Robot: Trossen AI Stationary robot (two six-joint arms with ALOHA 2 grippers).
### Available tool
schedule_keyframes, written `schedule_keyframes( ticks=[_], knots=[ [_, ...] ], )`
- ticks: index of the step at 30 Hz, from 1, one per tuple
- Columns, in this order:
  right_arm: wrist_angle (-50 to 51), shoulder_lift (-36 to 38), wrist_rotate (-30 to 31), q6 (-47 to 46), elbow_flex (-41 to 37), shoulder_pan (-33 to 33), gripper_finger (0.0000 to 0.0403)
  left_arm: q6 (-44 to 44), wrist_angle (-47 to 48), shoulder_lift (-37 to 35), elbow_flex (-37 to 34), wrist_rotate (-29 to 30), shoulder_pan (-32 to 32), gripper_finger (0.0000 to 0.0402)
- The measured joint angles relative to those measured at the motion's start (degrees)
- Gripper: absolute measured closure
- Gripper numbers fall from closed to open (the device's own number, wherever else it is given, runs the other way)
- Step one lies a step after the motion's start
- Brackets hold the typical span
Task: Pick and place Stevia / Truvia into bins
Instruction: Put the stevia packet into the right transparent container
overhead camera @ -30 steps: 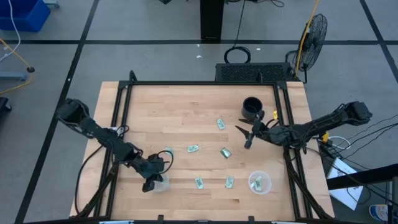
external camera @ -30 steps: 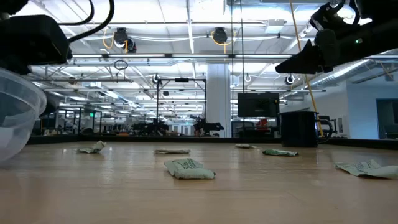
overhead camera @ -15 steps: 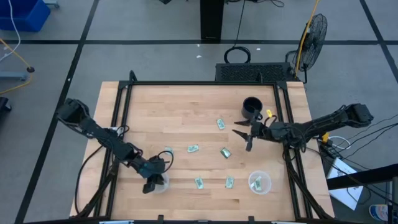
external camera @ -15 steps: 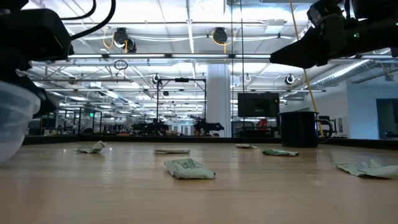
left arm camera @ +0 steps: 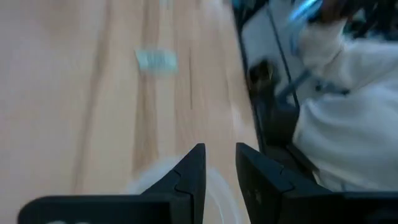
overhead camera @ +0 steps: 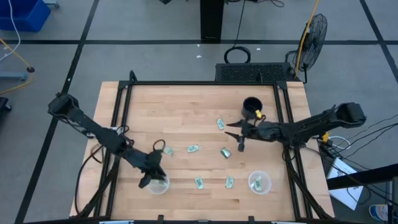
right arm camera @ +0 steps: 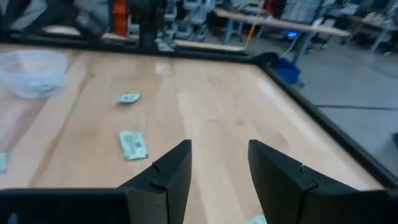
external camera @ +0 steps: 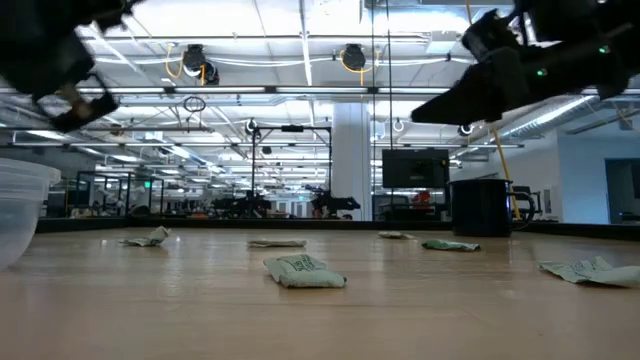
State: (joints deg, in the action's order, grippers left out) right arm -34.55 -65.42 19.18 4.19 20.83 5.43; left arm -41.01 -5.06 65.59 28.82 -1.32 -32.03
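- Table (overhead camera: pixel 186 102): light wood planks in a black frame, with a black mug (overhead camera: pixel 251 107) toward the far right.
- Right gripper (overhead camera: pixel 236 134): hovers above the middle-right of the table, just near of the mug, fingers spread wide and empty (the right wrist view shows bare wood between them).
- Left gripper (overhead camera: pixel 151 165): hangs at the near-left bin (overhead camera: pixel 158 184); fingers parted a narrow gap, seemingly holding nothing, though the left wrist view is smeared.
- Near-right bin (overhead camera: pixel 259 182): clear cup with what looks like a packet inside.
- Stevia packets: loose ones lie well apart mid-table, at (overhead camera: pixel 220 124), (overhead camera: pixel 193 148), (overhead camera: pixel 225 152), (overhead camera: pixel 199 183) and (overhead camera: pixel 229 182).
- Step in hand, by my reading: the right arm is lining up a pick. The next move calls for descending over the packet beside it and pinching the flat paper cleanly off the wood.
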Motion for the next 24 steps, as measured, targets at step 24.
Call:
schedule_keyframes(
  ticks=[24],
  knots=[
    [25.5, -32.1, 1.6, -7.6, 20.3, -9.3, 0.025, 27.0, 10.0, -9.3, 0.0, 26.3, 12.2, 0.0309]
  ],
)
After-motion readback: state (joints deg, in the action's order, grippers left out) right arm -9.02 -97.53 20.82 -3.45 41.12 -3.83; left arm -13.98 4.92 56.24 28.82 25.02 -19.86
